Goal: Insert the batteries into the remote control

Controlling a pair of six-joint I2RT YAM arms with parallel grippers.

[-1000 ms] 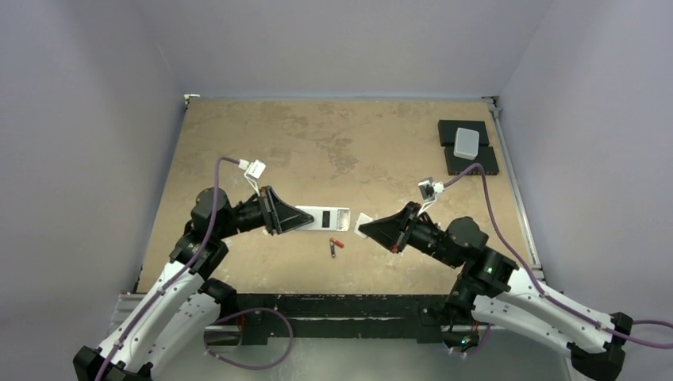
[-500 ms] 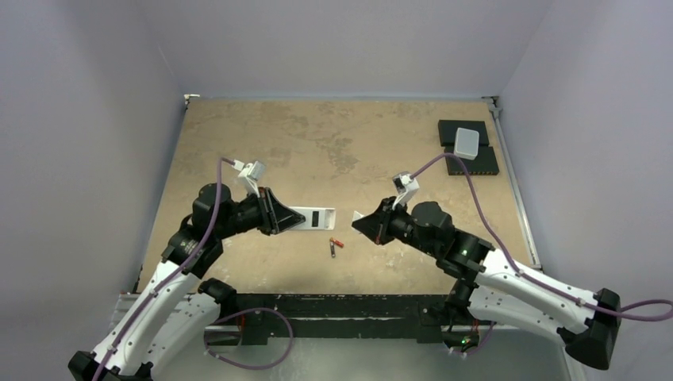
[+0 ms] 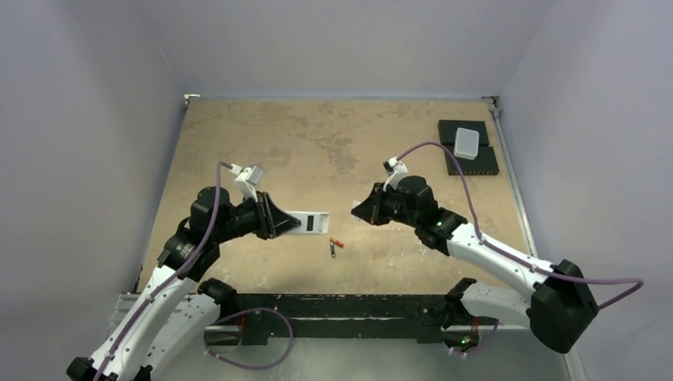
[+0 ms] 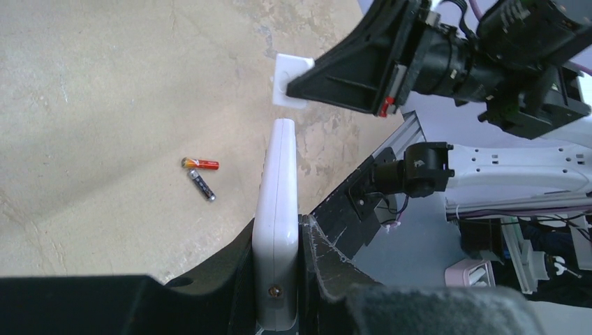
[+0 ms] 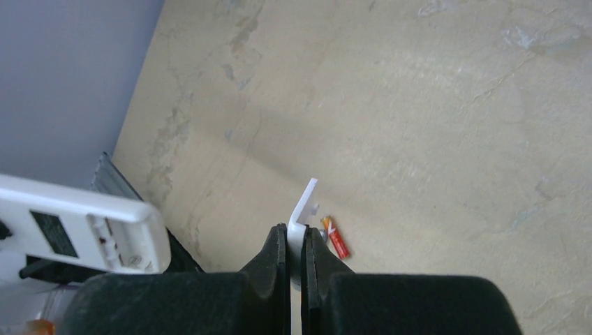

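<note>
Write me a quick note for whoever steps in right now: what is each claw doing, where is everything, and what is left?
Left gripper: shut on one end of the remote control, back side up.
Right gripper: shut on a thin white plate, probably the battery lid.
Batteries: both loose on the table, close together between the two grippers, touched by neither.
Done: the lid seems to be off; the battery bay looks uncovered.
Left: put the plate down, pick up each battery, seat both in the remote, refit the lid.
</note>
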